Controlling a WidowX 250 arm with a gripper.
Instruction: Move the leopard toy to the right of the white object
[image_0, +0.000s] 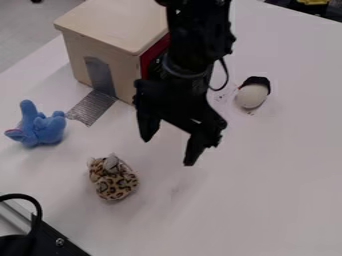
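One leopard toy on white surface, near spread pincer, well apart from white object. Blue toy near wooden box; grey tape joins box, surface.

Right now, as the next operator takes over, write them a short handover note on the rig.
Pincer: open, empty, over the table.
Leopard toy: on the table, lower left in view.
White object: on the table, upper right.
Done: nothing placed; the toy is left of the white object.
Left: grasp the toy, set it right of the white object.
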